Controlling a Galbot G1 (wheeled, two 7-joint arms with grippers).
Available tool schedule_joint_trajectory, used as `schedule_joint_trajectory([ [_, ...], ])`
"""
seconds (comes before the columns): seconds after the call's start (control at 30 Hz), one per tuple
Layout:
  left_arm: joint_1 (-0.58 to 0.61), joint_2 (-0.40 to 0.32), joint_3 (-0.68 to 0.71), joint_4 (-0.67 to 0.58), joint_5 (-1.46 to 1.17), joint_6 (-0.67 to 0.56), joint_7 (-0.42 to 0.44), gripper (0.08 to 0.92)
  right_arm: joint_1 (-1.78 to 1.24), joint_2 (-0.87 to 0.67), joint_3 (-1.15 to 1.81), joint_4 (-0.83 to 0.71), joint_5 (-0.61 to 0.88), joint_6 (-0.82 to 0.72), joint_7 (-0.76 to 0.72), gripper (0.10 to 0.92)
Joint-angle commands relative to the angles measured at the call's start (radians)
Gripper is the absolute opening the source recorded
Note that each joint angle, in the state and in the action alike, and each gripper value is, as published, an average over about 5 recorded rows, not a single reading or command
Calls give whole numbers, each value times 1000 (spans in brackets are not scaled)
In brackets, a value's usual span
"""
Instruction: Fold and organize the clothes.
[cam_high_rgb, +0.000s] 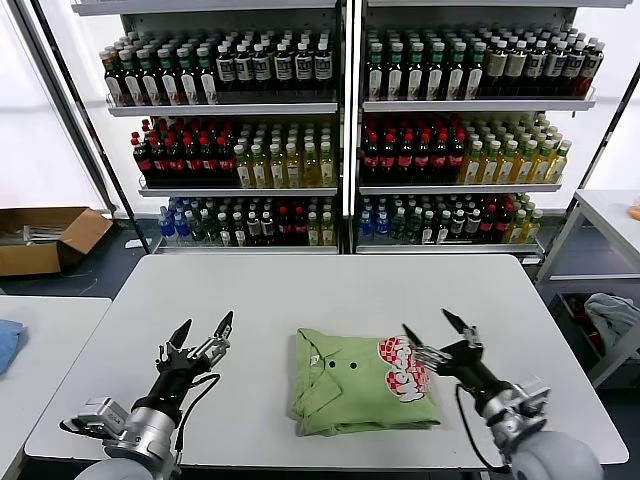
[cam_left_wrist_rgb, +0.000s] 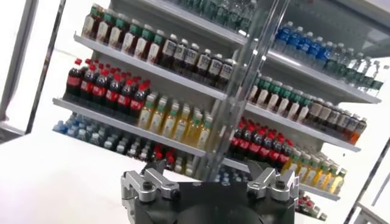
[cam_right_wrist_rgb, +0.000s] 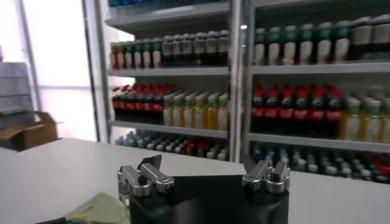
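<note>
Nearest the robot, the left end effector (cam_high_rgb: 203, 330) hangs well above the white bench (cam_high_rgb: 300, 290) on the left side, its dark fingers spread wide and holding nothing. The right end effector (cam_high_rgb: 440, 328) is on the right side, likewise spread and empty, its fingertips at the right edge of the polo shirt (cam_high_rgb: 350, 385), over the red-and-white print; they do not touch the cloth. The light green shirt lies folded into a neat rectangle near the front edge of the bench, between the two arms, collar and small dark buttons facing up. In the right wrist view a corner of the green fabric (cam_right_wrist_rgb: 100, 209) shows beside the end effector (cam_right_wrist_rgb: 204, 176). Beyond the bench stand shelves (cam_high_rgb: 345, 105) filled with rows of bottles. A cardboard box (cam_high_rgb: 45, 238) sits on the floor at far left.
</note>
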Motion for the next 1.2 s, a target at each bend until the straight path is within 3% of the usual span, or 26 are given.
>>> schedule_joint_trajectory([
  [0.03,-20,-17,-154,141,157,-123,307,823,-297,127,386,22,44,151,-128,823],
  [0.13,-11,-27,-170,178,238,-194,370,823,-310,151,382,18,35,159,-138,823],
  [0.43,43,-62,-223,220,289,-335,423,823,-300,179,317,23,-23,170,-155,823],
  [0.73,51,-76,-259,214,308,-357,481,823,-304,187,268,29,-56,167,-195,823],
  [1.2,66,-92,-254,219,333,-357,490,823,-311,194,253,29,-109,142,-227,823],
])
